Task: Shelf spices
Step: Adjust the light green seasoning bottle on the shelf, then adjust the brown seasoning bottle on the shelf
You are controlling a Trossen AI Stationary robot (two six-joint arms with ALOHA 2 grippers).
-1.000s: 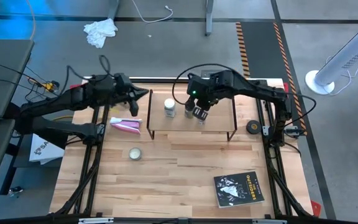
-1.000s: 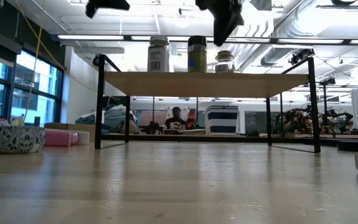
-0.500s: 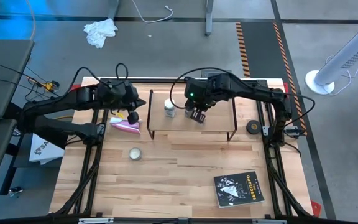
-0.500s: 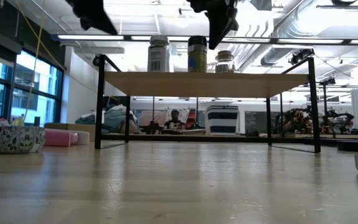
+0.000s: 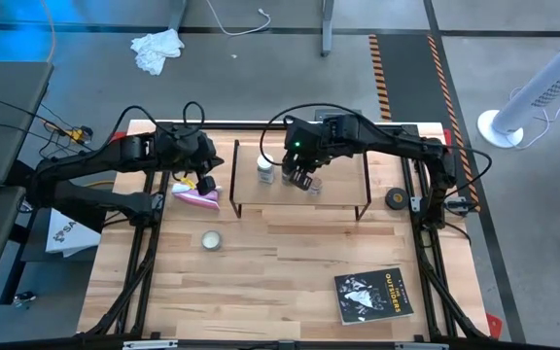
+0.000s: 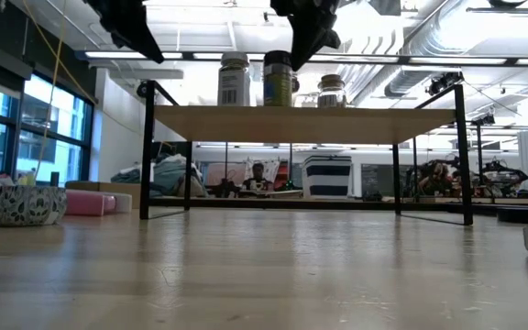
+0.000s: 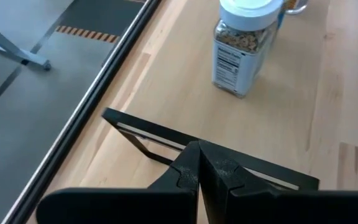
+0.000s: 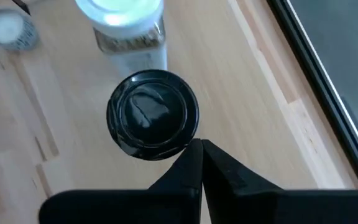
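Observation:
The shelf [image 5: 343,192] has a light wood top on thin black legs, and all three spice jars stand upright on it. In the low view the white-capped jar [image 6: 234,80] is on the left, the dark jar [image 6: 278,78] in the middle, and the smaller clear glass jar [image 6: 331,90] on the right. My right gripper [image 5: 300,176] is shut above the shelf, right at the dark jar's black cap [image 8: 153,115]. My left gripper [image 5: 203,181] is shut and hovers off the shelf's left end, facing the white-capped jar [image 7: 244,50]. My right gripper has its shut fingertips [image 8: 194,155] against the rim of the dark jar's black cap [image 8: 184,138], on the side away from the white-capped jar [image 8: 120,15]. It comes from above, slanting down. The jar stands upright on the shelf top.
A pink packet [image 5: 197,197] lies left of the shelf under my left arm. A flat round tin [image 5: 211,239] sits nearer on the table. A dark book [image 5: 374,295] lies at the near right, and a black round thing [image 5: 394,197] by the right edge. A black frame rims the table.
My right gripper has moved toward the table's left, and the dark jar has slid along the shelf top with it, closer to the white-capped jar. My left gripper has come down and a little nearer beside the shelf's left end.

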